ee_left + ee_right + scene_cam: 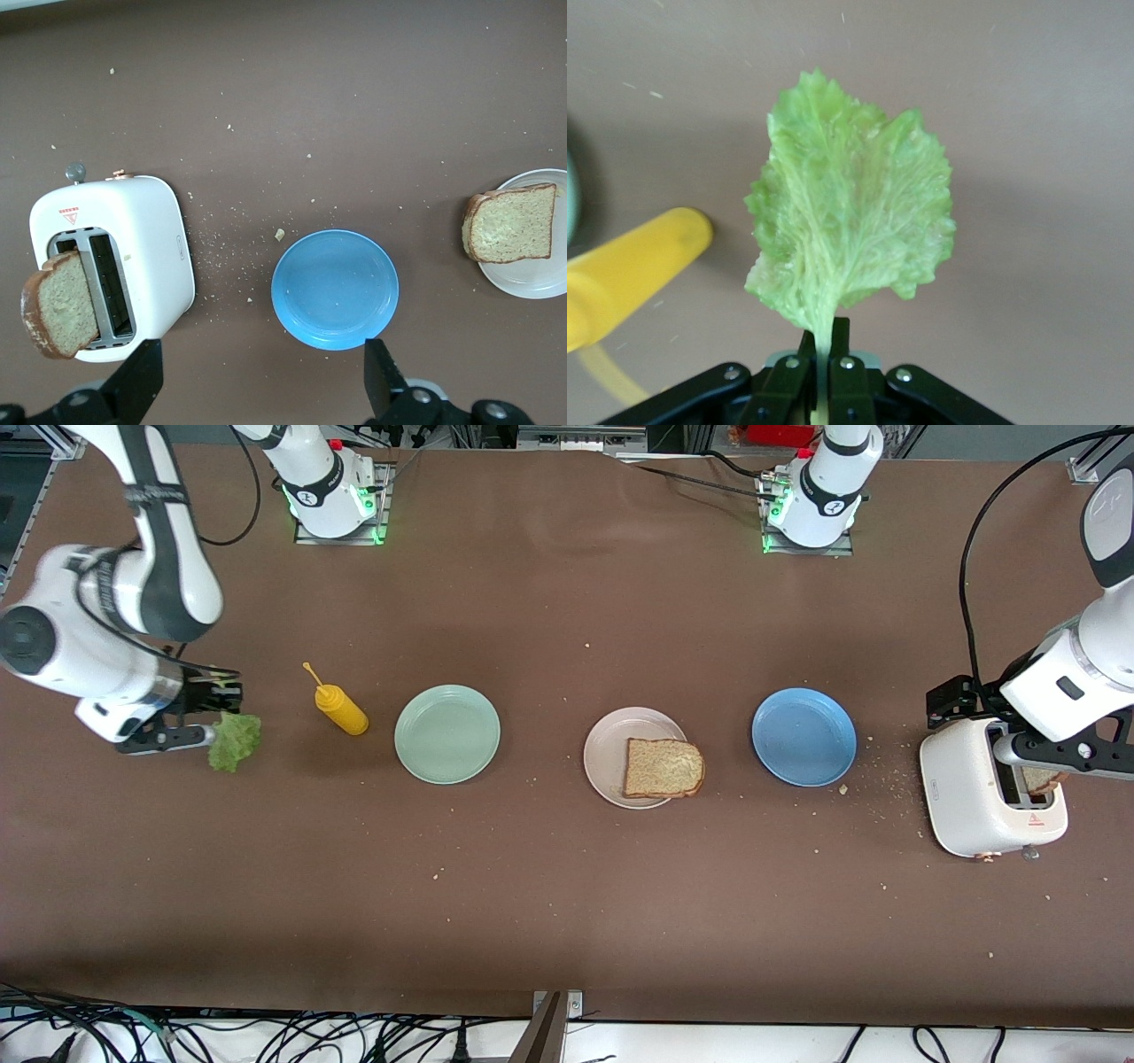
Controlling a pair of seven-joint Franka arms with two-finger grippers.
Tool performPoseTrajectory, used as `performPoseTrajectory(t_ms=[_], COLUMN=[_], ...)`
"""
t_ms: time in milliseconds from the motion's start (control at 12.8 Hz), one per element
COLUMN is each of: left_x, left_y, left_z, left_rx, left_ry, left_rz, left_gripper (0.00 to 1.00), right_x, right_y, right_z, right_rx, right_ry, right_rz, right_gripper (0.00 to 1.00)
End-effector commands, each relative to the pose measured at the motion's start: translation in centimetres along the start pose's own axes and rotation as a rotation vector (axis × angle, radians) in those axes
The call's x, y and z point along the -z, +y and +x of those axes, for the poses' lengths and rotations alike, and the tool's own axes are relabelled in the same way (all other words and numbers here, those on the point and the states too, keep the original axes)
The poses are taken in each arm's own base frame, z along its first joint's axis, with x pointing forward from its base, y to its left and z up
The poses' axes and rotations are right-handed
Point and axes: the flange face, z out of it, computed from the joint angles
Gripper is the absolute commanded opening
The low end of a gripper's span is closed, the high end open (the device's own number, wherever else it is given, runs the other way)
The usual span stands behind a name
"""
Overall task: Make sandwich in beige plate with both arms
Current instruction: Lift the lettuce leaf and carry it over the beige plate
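— brown bread first: how much of the sandwich is built?
— one slice [663, 768] lies on the beige plate [605, 753], hanging over the rim on the side toward the left arm's end of the worktop [567, 886]. nothing is on top of it yet.
— and the lettuce?
— the right gripper [827, 354] is pressed together on the stem of the lettuce leaf [850, 212], near the right arm's end, beside the yellow sauce bottle [339, 707]. it looks like the leaf has just been taken; carrying it to the plate is still to do.
— the second slice?
— it sits in the toaster [111, 266], sticking out of a slot [60, 303]. the left gripper [261, 390] hangs over the toaster, spread wide, holding nothing.
— so what's left?
— i'd say most of it: leaf on, then top slice.
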Motion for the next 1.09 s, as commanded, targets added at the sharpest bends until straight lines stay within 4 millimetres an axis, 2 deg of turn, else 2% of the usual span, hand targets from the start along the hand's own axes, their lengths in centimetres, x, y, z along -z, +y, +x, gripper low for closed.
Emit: performPoseTrajectory(t_ms=[0,78,156,234,391,547,703,859,1015], left_x=[0.5,0.5,0.5,0.5,0.5,0.5,0.5,0.5,0.5], left_y=[0.2,0.2,0.2,0.2,0.2,0.2,0.2,0.2,0.2], left_z=[-0.3,-0.3,-0.3,-0.3,-0.3,-0.3,-0.3,-0.3,-0.3], left_rx=[0.009,0.009,0.009,0.009,0.009,0.009,0.009,0.009,0.009], left_ry=[0.003,0.003,0.003,0.003,0.003,0.003,0.003,0.003,0.003], left_rz=[-0.021,-0.021,-0.021,-0.021,-0.021,-0.021,-0.021,-0.021,-0.021], left_gripper=[1.00,1.00,1.00,1.00,1.00,1.00,1.00,1.00,1.00], right_x=[7.2,9.5,11.6,13.4,15.3,15.5,15.1,13.3,11.2], right_y=[-0.5,-1.2,-3.2,-5.3,-11.0,-18.3,-27.5,-36.5,-42.9], right_z=[1.7,2.0,2.5,3.3,4.7,5.7,6.2,6.3,6.6], right_rx=[0.035,0.045,0.072,0.101,0.172,0.275,0.376,0.438,0.504], right_ry=[-0.007,0.003,0.012,0.027,0.058,0.093,0.181,0.276,0.361], right_rz=[-0.020,-0.018,-0.019,-0.017,-0.004,0.021,0.041,0.047,0.049], right_gripper=[0.00,0.00,0.00,0.00,0.00,0.00,0.00,0.00,0.00])
